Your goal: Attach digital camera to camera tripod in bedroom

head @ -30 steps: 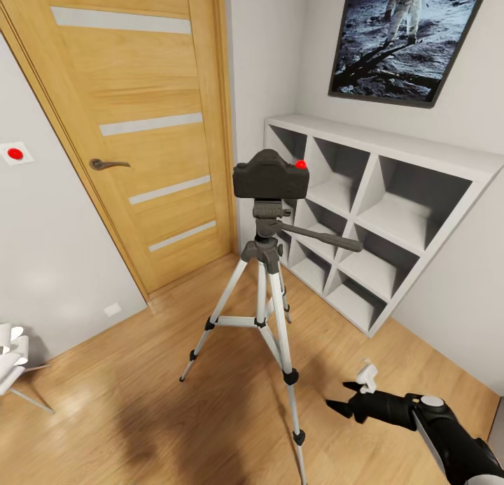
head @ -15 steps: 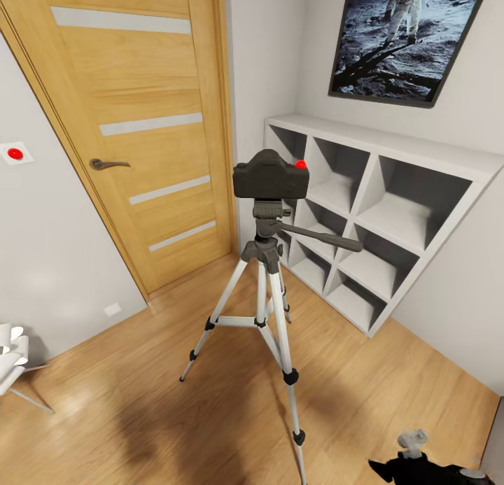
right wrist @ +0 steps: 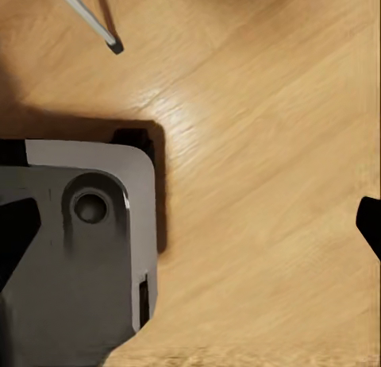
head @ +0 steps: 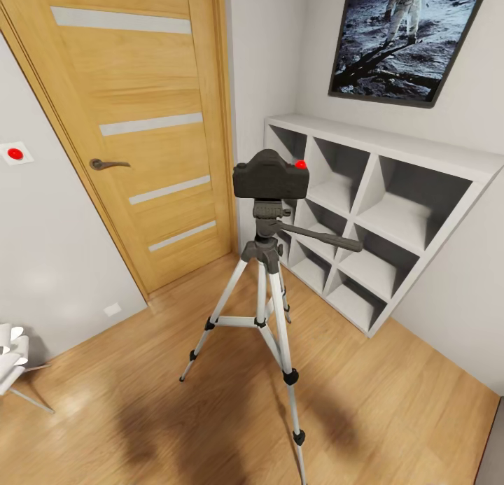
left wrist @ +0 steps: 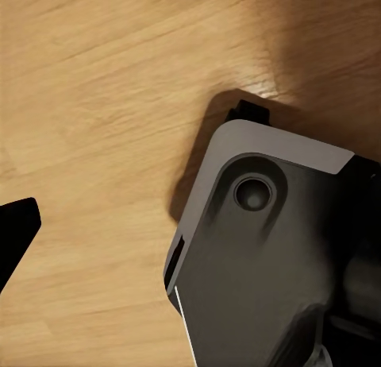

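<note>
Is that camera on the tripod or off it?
On: the camera sits upright atop the tripod head, with nothing holding it.

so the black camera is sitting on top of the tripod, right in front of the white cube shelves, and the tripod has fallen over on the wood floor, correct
Not quite: the camera tripod has not fallen over. The head view shows it standing upright on its three legs on the wood floor. The digital camera does sit on top of it, in front of the white cube shelves.
</note>
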You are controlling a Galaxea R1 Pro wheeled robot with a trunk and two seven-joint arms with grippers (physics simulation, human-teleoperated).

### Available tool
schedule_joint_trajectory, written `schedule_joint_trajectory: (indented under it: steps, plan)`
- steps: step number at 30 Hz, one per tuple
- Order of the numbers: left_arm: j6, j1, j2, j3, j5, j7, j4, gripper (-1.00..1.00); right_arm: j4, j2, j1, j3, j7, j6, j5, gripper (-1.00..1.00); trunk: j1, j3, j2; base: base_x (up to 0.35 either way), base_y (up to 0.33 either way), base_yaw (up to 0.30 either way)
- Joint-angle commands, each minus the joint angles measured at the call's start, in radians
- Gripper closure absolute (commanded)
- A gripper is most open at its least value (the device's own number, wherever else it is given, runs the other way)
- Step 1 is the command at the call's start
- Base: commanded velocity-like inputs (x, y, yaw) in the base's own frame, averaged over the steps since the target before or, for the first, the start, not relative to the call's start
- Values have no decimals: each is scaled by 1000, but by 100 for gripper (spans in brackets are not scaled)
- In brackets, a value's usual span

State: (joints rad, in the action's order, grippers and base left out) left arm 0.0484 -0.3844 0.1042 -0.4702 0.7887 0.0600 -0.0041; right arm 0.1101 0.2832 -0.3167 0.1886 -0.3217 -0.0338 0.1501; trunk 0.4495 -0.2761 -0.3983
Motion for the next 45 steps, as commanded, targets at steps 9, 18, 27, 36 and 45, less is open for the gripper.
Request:
schedule_joint_trajectory:
  steps: [9,18,27,36,45]
  plan:
    - [4,-1,0,-9,7,3,0,-100,-126,-64,2,12,236,-29,2,-100,0,-2,-2,0,0,0]
    - [4,-1,0,-9,7,3,0,-100,-143,-126,27,14,397,-32,0,-100,0,-2,-2,0,0,0]
    - [4,-1,0,-9,8,3,0,-100,-145,-147,56,14,421,-36,2,-100,0,-2,-2,0,0,0]
    - [4,-1,0,-9,7,3,0,-100,-145,-169,77,12,414,-42,10,-100,0,-2,-2,0,0,0]
    - [4,-1,0,-9,7,3,0,-100,-144,-197,122,9,411,-99,16,-100,0,4,-2,0,0,0]
